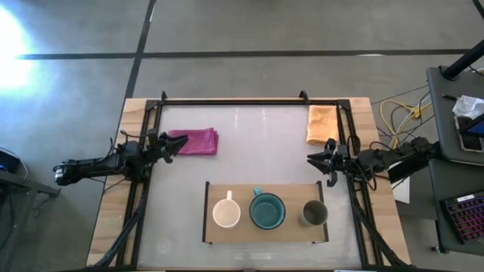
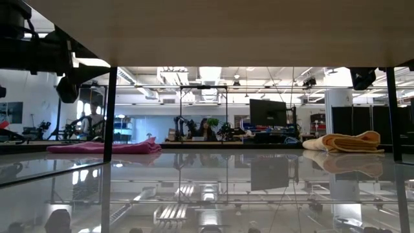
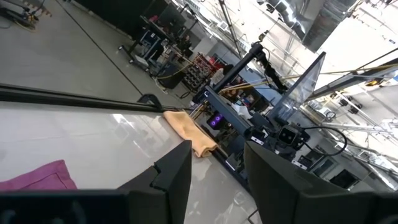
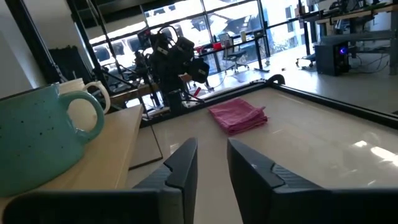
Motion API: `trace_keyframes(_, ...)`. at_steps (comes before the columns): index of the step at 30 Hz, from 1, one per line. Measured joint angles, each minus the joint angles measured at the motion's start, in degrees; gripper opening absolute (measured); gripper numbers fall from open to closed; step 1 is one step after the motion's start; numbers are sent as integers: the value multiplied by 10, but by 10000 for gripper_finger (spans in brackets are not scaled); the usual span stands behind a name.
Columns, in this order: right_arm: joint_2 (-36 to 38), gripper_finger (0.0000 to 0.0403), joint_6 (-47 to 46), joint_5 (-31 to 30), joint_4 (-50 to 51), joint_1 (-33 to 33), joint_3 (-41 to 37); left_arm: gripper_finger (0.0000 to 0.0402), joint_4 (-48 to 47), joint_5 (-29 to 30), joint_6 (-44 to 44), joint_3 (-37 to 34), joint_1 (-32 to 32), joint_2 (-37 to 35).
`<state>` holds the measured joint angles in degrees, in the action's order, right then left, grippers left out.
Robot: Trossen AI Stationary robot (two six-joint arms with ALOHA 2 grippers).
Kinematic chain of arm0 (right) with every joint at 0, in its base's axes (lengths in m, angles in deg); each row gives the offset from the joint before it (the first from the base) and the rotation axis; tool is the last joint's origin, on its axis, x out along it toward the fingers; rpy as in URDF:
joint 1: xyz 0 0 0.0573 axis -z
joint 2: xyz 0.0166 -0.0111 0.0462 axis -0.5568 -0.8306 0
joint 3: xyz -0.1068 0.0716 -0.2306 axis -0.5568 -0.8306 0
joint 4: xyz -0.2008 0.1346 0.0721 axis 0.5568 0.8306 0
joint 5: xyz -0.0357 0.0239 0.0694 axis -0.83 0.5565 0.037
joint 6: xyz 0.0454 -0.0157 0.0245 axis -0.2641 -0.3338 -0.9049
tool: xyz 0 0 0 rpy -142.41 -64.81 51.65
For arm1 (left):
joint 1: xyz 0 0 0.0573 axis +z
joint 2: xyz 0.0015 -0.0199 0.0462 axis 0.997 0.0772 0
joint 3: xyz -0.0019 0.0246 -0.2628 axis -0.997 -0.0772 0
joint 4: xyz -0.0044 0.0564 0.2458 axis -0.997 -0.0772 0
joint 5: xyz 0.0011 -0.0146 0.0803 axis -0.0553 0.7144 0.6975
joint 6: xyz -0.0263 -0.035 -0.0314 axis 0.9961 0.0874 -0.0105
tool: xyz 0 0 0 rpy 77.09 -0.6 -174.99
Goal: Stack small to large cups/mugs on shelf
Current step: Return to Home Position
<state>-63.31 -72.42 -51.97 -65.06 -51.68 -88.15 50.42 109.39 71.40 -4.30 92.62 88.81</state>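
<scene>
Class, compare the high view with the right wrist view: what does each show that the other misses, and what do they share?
Only the high view: the dark cup and the orange cloth. Only the right wrist view: windows and a desk in the room beyond. Both: the teal mug, the white mug, the shelf, the pink cloth, and the left gripper and right gripper, at the table's side edges.

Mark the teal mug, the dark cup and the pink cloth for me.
teal mug (image 1: 267,211): high view, inside of its bowl.
dark cup (image 1: 314,214): high view, its open mouth.
pink cloth (image 1: 197,141): high view, middle of the fold.
</scene>
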Motion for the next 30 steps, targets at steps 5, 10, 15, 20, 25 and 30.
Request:
trace_keyframes(5,0,73,0,0,0,0,0,133,0,0,0,0,0,0)
trace_keyframes(10,0,70,0,0,0,0,0,133,0,0,0,0,0,1)
trace_keyframes(15,0,77,0,0,0,0,0,133,0,0,0,0,0,1)
trace_keyframes(20,0,82,0,0,0,0,0,133,0,0,0,0,0,1)
trace_keyframes(25,0,77,0,0,0,0,0,133,0,0,0,0,0,1)
trace_keyframes(30,0,70,0,0,0,0,0,133,0,0,0,0,0,0)
